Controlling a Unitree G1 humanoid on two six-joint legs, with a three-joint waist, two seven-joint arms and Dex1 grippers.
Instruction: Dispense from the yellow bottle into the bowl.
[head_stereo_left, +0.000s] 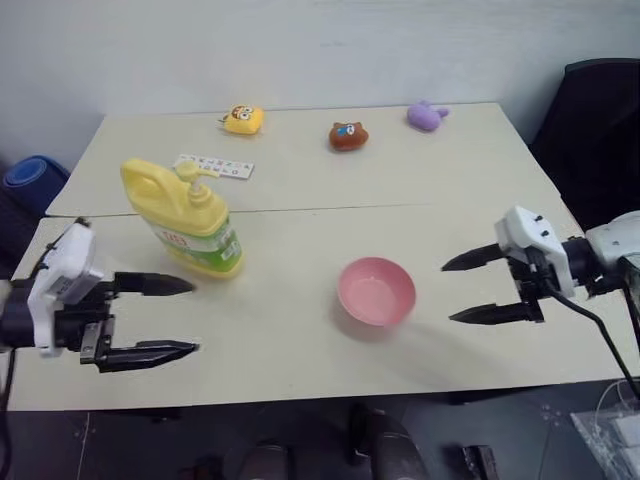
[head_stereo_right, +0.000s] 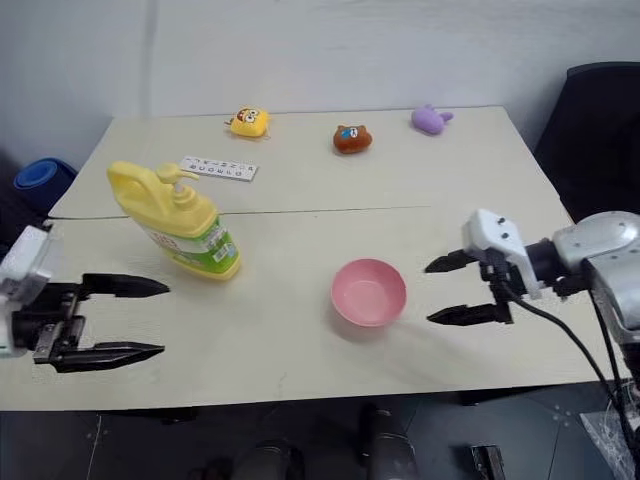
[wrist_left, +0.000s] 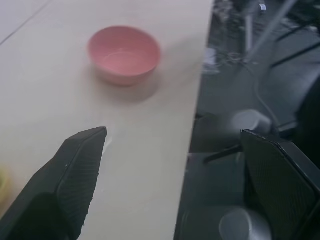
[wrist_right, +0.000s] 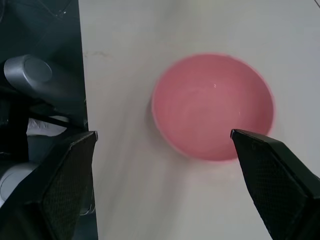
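Both claws, left (head_stereo_left: 165, 318) and right (head_stereo_left: 478, 287), hang spread and empty. The bottle (head_stereo_left: 188, 219) stands near the surface's left edge, the bowl (head_stereo_left: 376, 290) mid-front. We should steady the bottle, aim its spout bowlward.

A beige table (head_stereo_left: 300, 330) carries three small plush toys in a row near its far edge: a yellow toy (head_stereo_left: 243, 119) at the left, a brown toy (head_stereo_left: 348, 135) in the middle, a purple toy (head_stereo_left: 426, 116) at the right. A white flat remote (head_stereo_left: 213, 167) lies nearer, left of the brown one. A blue round object (head_stereo_left: 32, 180) sits beyond the left edge, and a black chair (head_stereo_left: 595, 130) stands at the far right.
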